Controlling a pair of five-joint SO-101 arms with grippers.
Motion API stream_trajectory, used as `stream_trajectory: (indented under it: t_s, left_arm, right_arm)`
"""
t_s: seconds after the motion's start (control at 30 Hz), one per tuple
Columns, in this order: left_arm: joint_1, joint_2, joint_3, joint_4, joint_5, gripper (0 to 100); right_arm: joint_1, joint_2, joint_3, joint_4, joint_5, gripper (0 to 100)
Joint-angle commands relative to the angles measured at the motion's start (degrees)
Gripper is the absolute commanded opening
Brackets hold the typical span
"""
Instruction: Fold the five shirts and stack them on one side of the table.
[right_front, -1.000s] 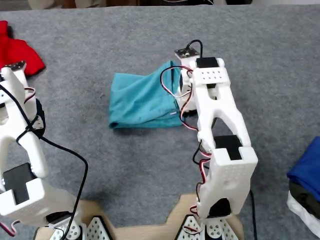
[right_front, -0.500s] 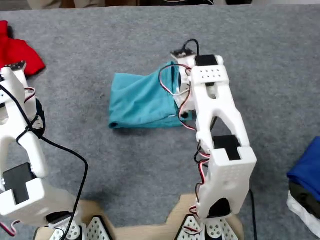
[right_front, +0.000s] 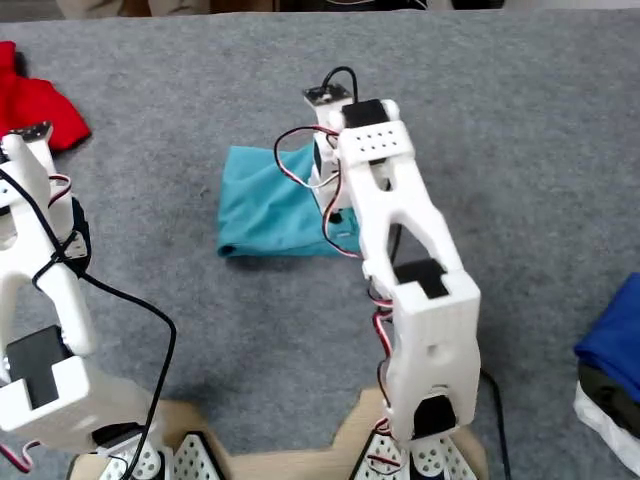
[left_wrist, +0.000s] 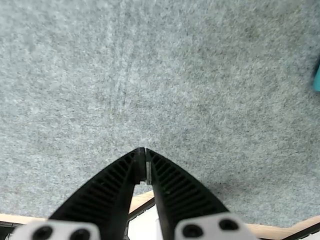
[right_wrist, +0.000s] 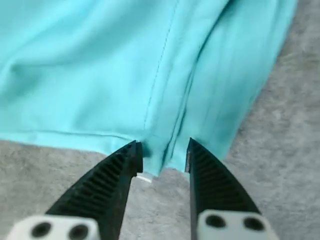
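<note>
Folding in hand: right end effector (right_wrist: 162, 150), jaws apart, straddles the teal shirt's (right_wrist: 100, 65) hem; next, probably clamp and lift.

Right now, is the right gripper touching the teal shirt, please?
Cannot tell: in the right wrist view the right gripper straddles an edge of the teal shirt, contact unclear.

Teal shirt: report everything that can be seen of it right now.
The teal shirt is thin, soft-looking fabric, folded into a rough rectangle with wrinkles and a stitched seam running along it. It lies flat near the middle of the grey felt-like table cover. The right gripper sits at one end of it, jaws apart, with the layered hems of the folded edge between the fingers. Whether the fingers press the cloth cannot be told.
</note>
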Motion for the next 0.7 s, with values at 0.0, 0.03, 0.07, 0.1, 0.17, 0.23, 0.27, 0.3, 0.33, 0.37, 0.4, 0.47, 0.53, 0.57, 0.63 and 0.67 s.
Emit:
stream_trajectory:
  t_s: [0.0, 0.03, 0.07, 0.1, 0.17, 0.23, 0.27, 0.3, 0.33, 0.37, 0.4, 0.47, 0.53, 0.57, 0.63, 0.67]
  left_arm:
    - [-0.6, -2.9, -0.3, 0.5, -0.5, 2]
    - [-0.6, -2.9, -0.3, 0.5, -0.5, 2]
    - [-0.6, -2.9, -0.3, 0.5, -0.5, 2]
    - [-0.6, -2.9, -0.3, 0.5, -0.5, 2]
    - [-0.5, -2.9, -0.4, 0.5, -0.5, 2]
    - [-0.4, -2.9, -0.4, 0.5, -0.5, 2]
    - [-0.3, -2.9, -0.4, 0.5, -0.5, 2]
    - [-0.3, -2.9, -0.4, 0.5, -0.5, 2]
    - [-0.2, -2.9, -0.4, 0.5, -0.5, 2]
    - [-0.2, -2.9, -0.4, 0.5, -0.5, 2]
    - [-0.2, -2.9, -0.4, 0.5, -0.5, 2]
    - [-0.4, -2.9, -0.2, 0.5, -0.5, 2]
    - [-0.5, -2.9, -0.2, 0.5, -0.5, 2]
    - [-0.5, -2.9, -0.2, 0.5, -0.5, 2]
    - [-0.5, -2.9, -0.2, 0.5, -0.5, 2]
    - [-0.5, -2.9, -0.2, 0.5, -0.5, 2]
  right_arm:
    - [-0.7, 1.5, -4.3, 1.1, -1.2, 15.3]
    - [-0.7, 2.1, -4.8, 1.7, -1.2, 15.3]
    - [-0.7, 2.5, -5.2, 2.3, -1.2, 15.3]
    - [-0.7, 2.9, -5.6, 2.8, -1.2, 15.3]
    - [-0.7, 3.2, -5.8, 4.2, -1.2, 15.2]
    - [-1.1, 3.3, -5.8, 5.5, -1.2, 15.0]
    - [-1.3, 3.3, -5.7, 5.9, -1.2, 14.9]
    - [-1.5, 3.3, -5.7, 6.2, -1.2, 14.9]
    - [-1.6, 3.3, -5.6, 6.2, -1.2, 14.9]
    - [-1.6, 3.3, -5.6, 6.2, -1.3, 14.8]
    - [-1.7, 3.4, -5.7, 6.2, -1.8, 14.7]
    - [-1.7, 3.4, -5.8, 6.0, -2.5, 11.5]
    - [-1.7, 3.4, -5.8, 6.0, -2.5, 4.4]
    - [-1.6, 3.4, -5.8, 6.0, -2.5, 2.7]
    - [-1.5, 3.4, -5.8, 6.2, -2.5, 3.7]
    - [-1.4, 3.3, -5.8, 6.2, -2.5, 3.4]
